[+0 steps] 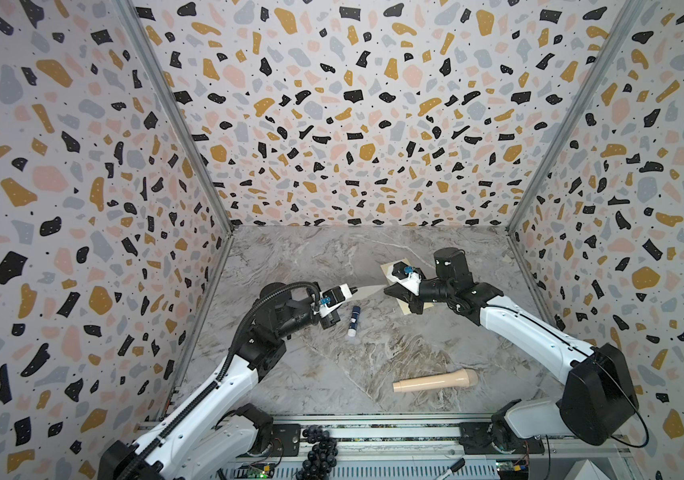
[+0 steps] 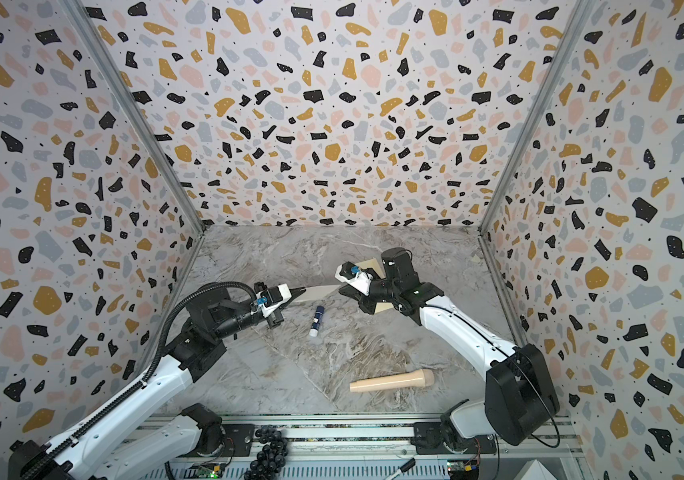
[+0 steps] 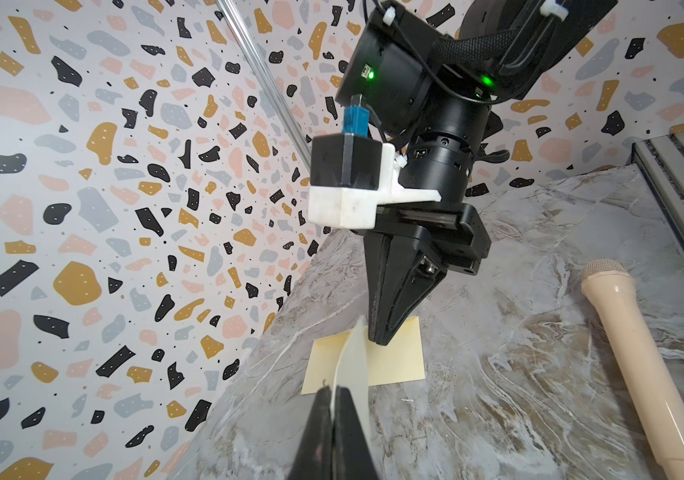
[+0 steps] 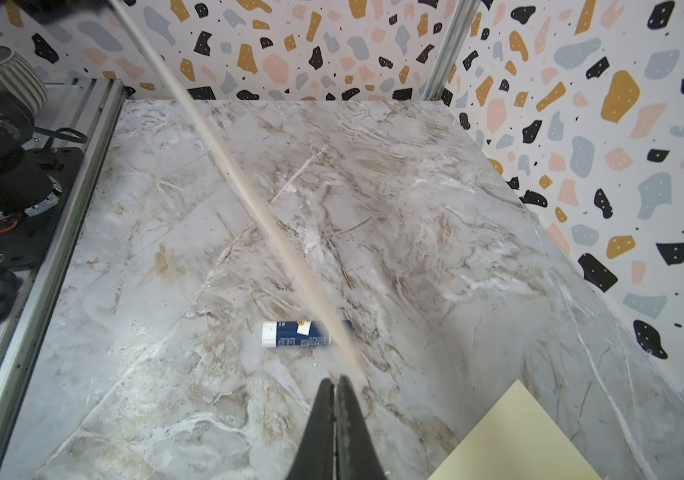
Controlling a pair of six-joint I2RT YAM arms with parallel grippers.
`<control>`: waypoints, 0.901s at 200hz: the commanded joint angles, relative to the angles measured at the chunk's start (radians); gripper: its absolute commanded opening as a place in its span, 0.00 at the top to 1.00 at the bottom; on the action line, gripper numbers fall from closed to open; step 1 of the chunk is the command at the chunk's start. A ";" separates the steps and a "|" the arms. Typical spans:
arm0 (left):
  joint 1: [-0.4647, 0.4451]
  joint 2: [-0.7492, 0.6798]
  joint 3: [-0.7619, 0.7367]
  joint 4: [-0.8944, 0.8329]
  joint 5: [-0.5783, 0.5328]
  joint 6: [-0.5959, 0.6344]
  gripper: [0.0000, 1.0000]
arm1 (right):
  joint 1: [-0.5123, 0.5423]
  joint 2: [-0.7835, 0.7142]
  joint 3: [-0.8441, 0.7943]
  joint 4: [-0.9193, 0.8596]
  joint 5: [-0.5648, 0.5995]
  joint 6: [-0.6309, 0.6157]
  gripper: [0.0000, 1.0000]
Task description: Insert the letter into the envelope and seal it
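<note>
Letter [image 1: 367, 291] is up off the desk [image 1: 332, 257] right now, strung between the two arms like a little hammock. Left end effector [image 3: 334, 392] is clamped shut on one edge of it. Right end effector [image 4: 336, 382] looks pinched shut on the opposite edge; in the right wrist view the sheet runs edge-on straight out of its closed tips.

Envelope [image 3: 398, 357] is lying flat on the desk, partly under the right end effector, and nothing seems to be touching it. Can't tell from any view whether the flap is open or which way the mouth faces. Glue stick [image 1: 354, 321] lies on the desk near the left end effector, untouched.

My read: this is the early get-the-letter-under-control step. Nothing is inside anything and sealing hasn't begun. Whether the sheet fits as is or wants a fold first, I can't judge from here.

Next move, I'd guess, is the right end effector letting go and heading to the envelope while the left keeps the letter up. Tricky bit is that both arms are busy with the letter, so one has to let go to hold the envelope or lift the flap. Floppy paper will sag the moment that happens. Also wouldn't pull the two ends apart too hard, or it could tear.
</note>
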 commanded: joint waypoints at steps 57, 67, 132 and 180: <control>0.005 -0.027 -0.018 0.058 -0.078 -0.001 1.00 | -0.034 -0.076 -0.009 0.136 0.300 0.200 0.48; 0.004 -0.028 -0.020 0.058 -0.080 -0.002 1.00 | -0.034 -0.055 0.017 0.118 0.381 0.222 0.41; 0.005 -0.026 -0.023 0.061 -0.097 -0.005 1.00 | -0.013 0.181 0.200 -0.055 0.820 0.320 0.17; 0.005 -0.028 -0.023 0.057 -0.101 -0.006 1.00 | 0.024 0.348 0.287 -0.116 0.984 0.355 0.23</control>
